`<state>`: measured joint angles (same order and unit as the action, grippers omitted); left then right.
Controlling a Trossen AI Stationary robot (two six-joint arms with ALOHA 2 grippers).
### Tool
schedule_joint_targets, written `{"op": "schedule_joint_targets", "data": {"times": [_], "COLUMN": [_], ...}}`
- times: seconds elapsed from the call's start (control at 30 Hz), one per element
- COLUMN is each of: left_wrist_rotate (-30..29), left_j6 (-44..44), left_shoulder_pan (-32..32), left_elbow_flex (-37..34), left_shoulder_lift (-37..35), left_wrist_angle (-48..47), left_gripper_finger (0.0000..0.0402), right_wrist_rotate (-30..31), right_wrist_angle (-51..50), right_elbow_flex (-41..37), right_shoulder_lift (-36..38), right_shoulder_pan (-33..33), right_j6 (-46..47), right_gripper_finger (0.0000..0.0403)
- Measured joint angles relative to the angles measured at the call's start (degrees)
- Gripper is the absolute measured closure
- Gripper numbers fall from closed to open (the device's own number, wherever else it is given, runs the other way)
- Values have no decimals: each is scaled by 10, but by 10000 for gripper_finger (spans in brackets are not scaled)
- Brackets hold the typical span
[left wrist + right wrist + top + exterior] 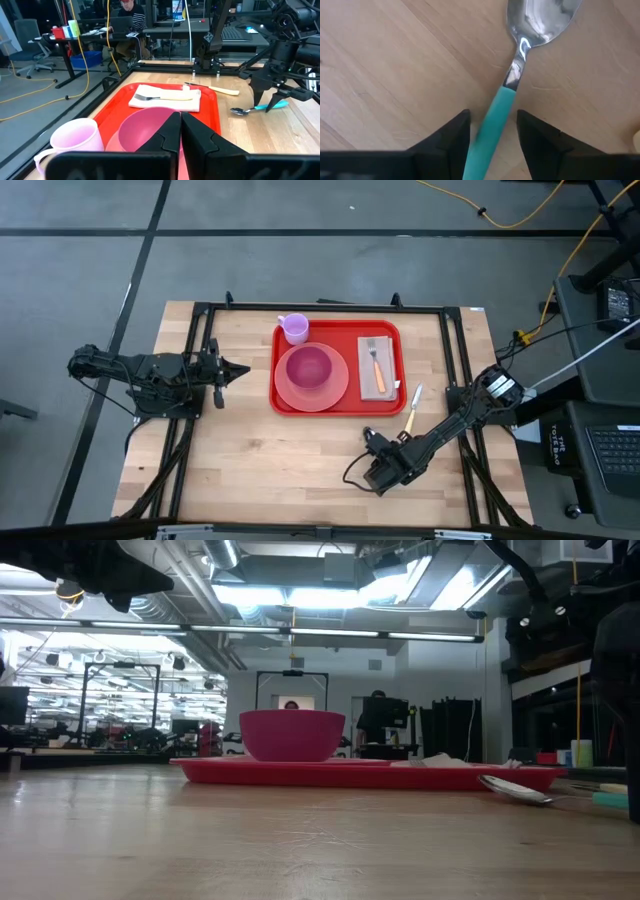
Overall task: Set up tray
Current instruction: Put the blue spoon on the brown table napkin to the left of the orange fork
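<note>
The tray [337, 407], a large flat red plastic rectangle, lies at the table's middle-rear, carrying a pink bowl [308, 366] on a round pink plate [336, 389], a lilac mug [294, 328] and a fork [375, 367] on a napkin [387, 345].
The right gripper [492, 132], jaws parted, straddles a teal-handled spoon [520, 65] on bare wood near the tray's corner; the left gripper [238, 369] waits beside the tray, jaws closed on nothing.

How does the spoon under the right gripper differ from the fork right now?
The spoon lies on the bare wooden table outside the tray; the fork lies on a napkin inside the tray. The spoon has a teal handle; the fork's is pale. The right gripper straddles the spoon's handle with open fingers; no gripper is near the fork. Both have metal heads and lie flat.
</note>
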<state>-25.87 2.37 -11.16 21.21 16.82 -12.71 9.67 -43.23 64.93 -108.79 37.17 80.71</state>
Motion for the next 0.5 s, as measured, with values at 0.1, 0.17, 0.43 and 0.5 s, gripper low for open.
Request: {"op": "schedule_joint_targets", "data": {"times": [0.1,0.17,0.43,0.5], "left_wrist_rotate": [0,-1,0,0], "left_j6": [-1,-1,-1,-1], "left_shoulder_pan": [0,0,0,0], "left_elbow_flex": [0,0,0,0], "left_shoulder_lift": [0,0,0,0], "left_wrist_angle": [0,3,9,9], "left_gripper_finger": [396,397,396,398], "right_wrist_rotate": [-1,-5,22,32], "right_wrist_angle": [-3,-4,-11,-11], "right_elbow_flex": [6,8,24,31], "right_shoulder_lift": [-1,-1,-5,-6], "right_shoulder_pan": [-2,-3,-5,-7], "right_j6": [0,0,3,3], "right_gripper_finger": [249,266,352,352]}}
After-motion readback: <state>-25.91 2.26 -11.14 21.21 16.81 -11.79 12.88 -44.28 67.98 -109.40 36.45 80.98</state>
